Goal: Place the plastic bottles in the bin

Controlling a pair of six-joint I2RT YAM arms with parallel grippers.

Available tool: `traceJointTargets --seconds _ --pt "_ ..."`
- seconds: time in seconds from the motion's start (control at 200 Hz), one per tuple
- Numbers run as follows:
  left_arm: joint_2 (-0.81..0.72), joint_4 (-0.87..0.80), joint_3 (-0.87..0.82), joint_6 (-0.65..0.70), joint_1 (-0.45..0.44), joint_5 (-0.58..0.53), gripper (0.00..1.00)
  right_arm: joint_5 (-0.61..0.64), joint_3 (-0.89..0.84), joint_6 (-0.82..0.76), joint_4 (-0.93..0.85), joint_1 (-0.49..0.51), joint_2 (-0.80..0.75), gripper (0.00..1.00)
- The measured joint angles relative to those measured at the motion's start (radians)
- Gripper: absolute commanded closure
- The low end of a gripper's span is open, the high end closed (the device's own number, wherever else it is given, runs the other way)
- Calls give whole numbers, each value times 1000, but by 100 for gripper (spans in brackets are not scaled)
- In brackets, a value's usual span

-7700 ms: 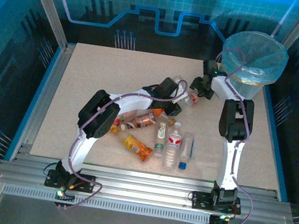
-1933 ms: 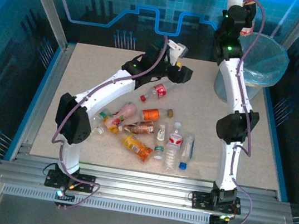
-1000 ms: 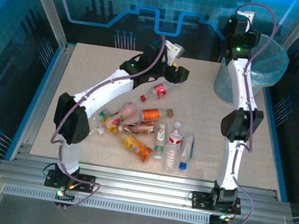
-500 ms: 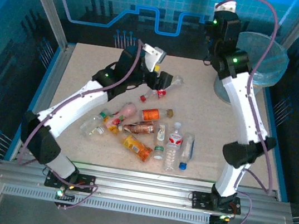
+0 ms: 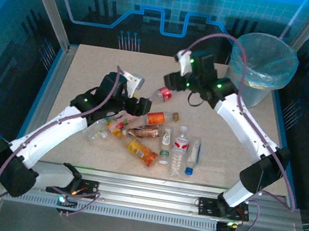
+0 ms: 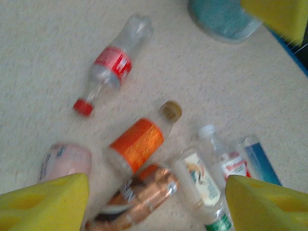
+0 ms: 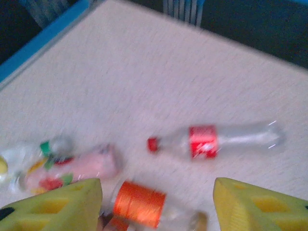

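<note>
While both arms reach over the tabletop [image 5: 91, 71], the left claw [image 6: 156, 207] is wide open, its yellow pads [image 6: 43, 202] well apart and gripping nothing. Below it lie the orange-label bottle [image 6: 139, 144], the pink bottle [image 6: 65, 161] and a copper-label bottle [image 6: 144, 192], close together. The right claw [image 7: 156, 207] is only partly open and empty. It hangs above the red-label bottle [image 7: 211, 141], which lies on its side apart from the others. More plastic bottles [image 5: 180, 148] lie clustered at the middle of the tabletop. The bin [image 5: 261, 79], lined in pale blue, stands upright at the far right corner, well apart from the bottles.
</note>
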Motion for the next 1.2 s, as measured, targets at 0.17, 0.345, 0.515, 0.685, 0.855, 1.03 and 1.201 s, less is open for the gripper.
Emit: traceJointTargets --seconds 0.17,0.345,0.515,0.685,0.855,1.03,1.201 --pt "-74 -24 -137 -74 44 1 24 -35 -90 6 -8 31 1 37" --pt "-103 -24 -241 -148 115 18 25 -35 -103 -46 15 48 12 41" --pt "-127 -22 -257 -167 163 28 25 -37 -42 -285 14 67 122 39" --pt "-129 -21 -249 -166 196 34 24 -58 166 -595 -51 72 302 37" --pt "-100 -19 -224 -164 237 48 24 -63 360 -848 -126 72 466 38" --pt "-61 -11 -211 -163 292 74 24 -51 577 -999 -212 63 656 39" --pt "-6 8 -184 -162 311 99 24 -20 715 -1094 -265 58 800 39"
